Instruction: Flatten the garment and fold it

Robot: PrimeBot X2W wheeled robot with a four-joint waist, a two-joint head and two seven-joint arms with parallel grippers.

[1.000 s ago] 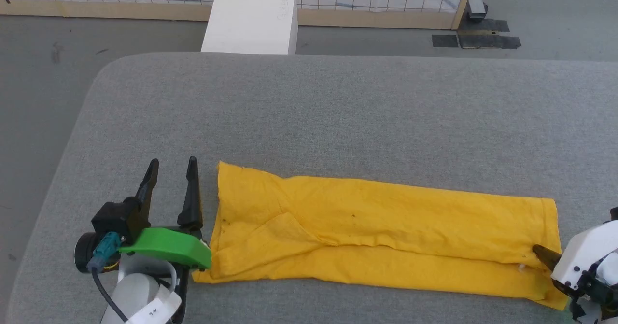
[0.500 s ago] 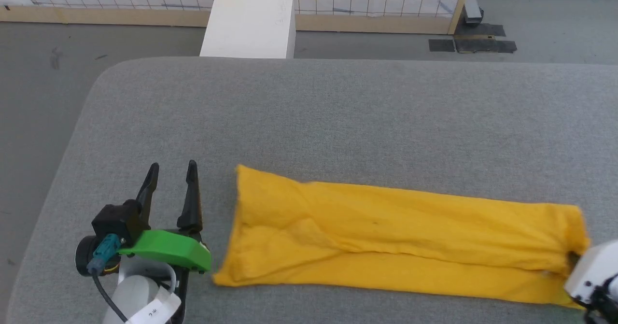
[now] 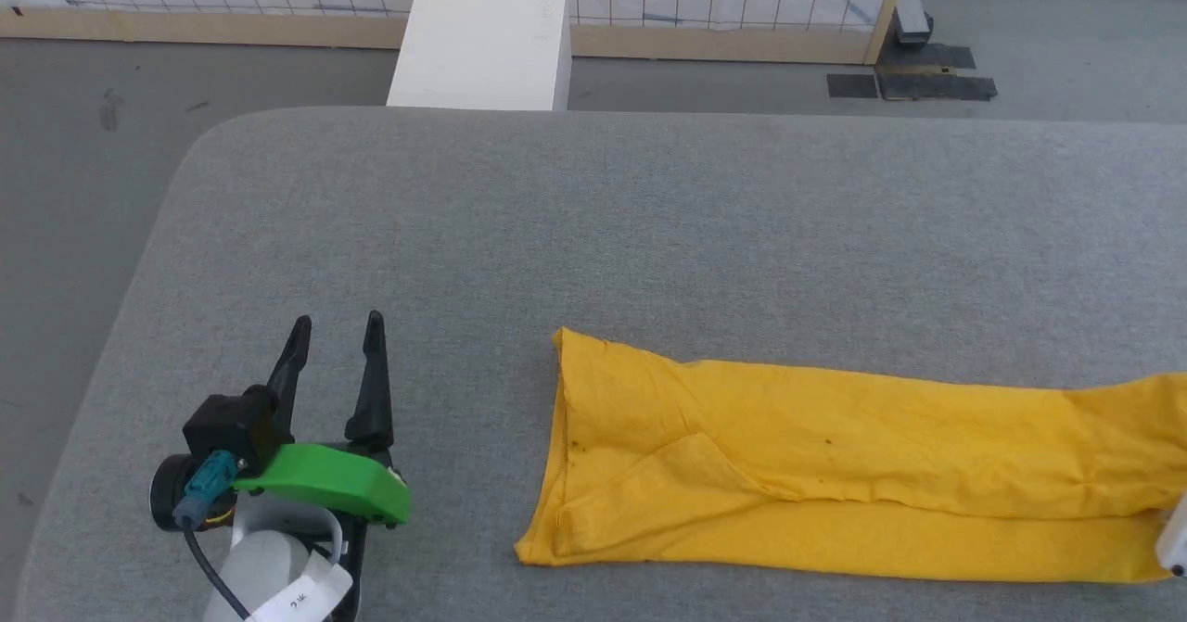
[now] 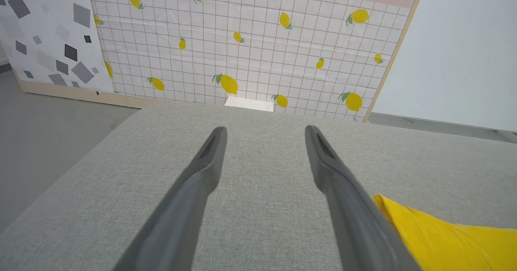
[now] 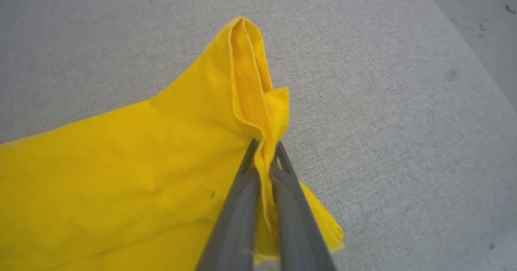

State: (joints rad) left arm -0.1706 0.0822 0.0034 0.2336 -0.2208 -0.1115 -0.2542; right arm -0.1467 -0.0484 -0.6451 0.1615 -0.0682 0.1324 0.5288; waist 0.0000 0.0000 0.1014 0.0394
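Observation:
The garment [image 3: 835, 455] is a bright yellow shirt folded into a long strip, lying across the near right of the grey padded table [image 3: 593, 223] with its print hidden. In the right wrist view my right gripper [image 5: 264, 148] is shut on the garment's [image 5: 121, 174] end, a bunched hem standing up between the fingers. A white piece of that arm [image 3: 1173, 539] shows at the right edge of the head view. My left gripper [image 3: 336, 327] stands open at the near left, well apart from the garment's left end. In the left wrist view its fingers [image 4: 210, 158] frame bare table, with the garment [image 4: 444, 238] at lower right.
A white box [image 3: 482, 43] stands on the floor beyond the table's far edge. Behind it runs a tiled wall panel with lemon prints [image 4: 250, 49]. Grey floor [image 3: 83, 158] lies left of the table's rounded corner.
The right gripper has shut on the garment's right end and pulled it to the right, so its left end now lies far from the left gripper. The left gripper has stayed put, open.

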